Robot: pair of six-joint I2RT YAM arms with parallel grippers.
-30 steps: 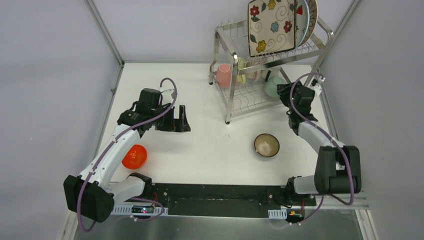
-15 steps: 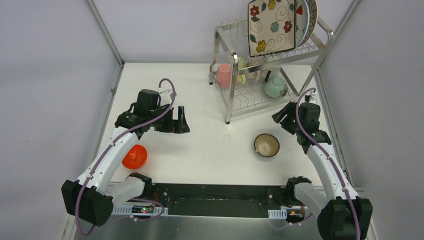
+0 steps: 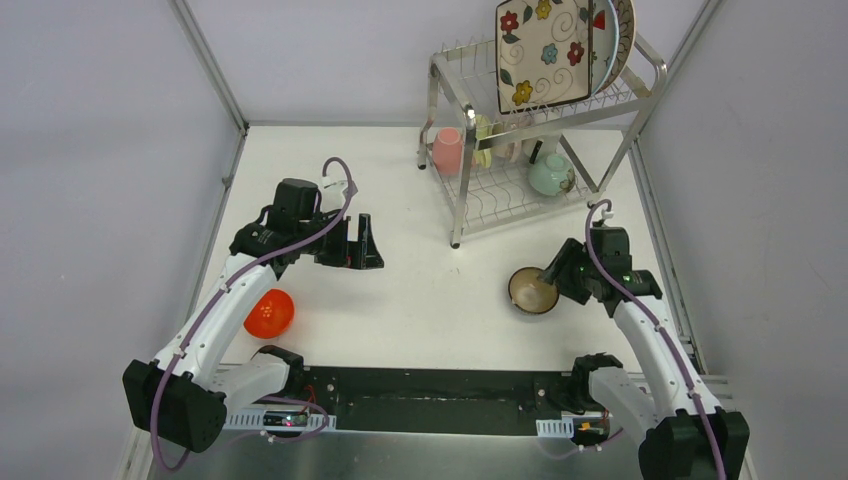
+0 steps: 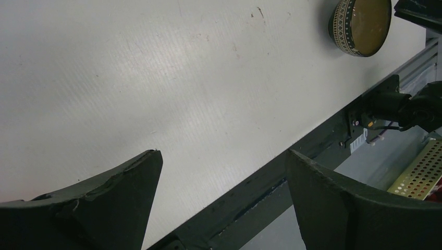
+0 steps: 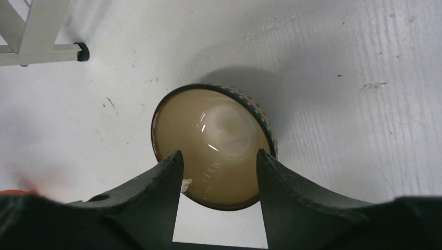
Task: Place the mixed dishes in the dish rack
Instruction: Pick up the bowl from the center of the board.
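Editor: Progress on the loading is to be stated. What is seen stowed in the dish rack [image 3: 463, 190]?

Desk: On the upper tier, a square floral plate [image 3: 545, 52] is stood on edge, with a round patterned plate [image 3: 624, 30] racked just behind it. On the lower tier, a pink cup [image 3: 447, 150], a pale cup [image 3: 487, 140] and a mint teapot [image 3: 551, 175] are lodged. The greater part of the load is judged to be done.

Editor: And what is left out on the table [image 3: 430, 300]?

Desk: Two bowls. A brown bowl [image 5: 219, 130] is stood upright on the white top, near the rack's front leg. An orange bowl [image 3: 269, 313] is seen at the left of the table, near its front edge and well apart from the rack.

Editor: How are the pincers pictured?

Desk: The right gripper [image 5: 219, 159] is held spread directly over the brown bowl's near rim, with nothing pinched; whether the rim is touched cannot be told. The left gripper [image 4: 224, 161] is held wide apart over bare table, with nothing between its jaws, and the orange bowl is not reached for.

Editor: Which step is taken to be in hand?

Desk: The brown bowl's pick-up is judged to be under way. Its racking, and the orange bowl's, are left to be done.
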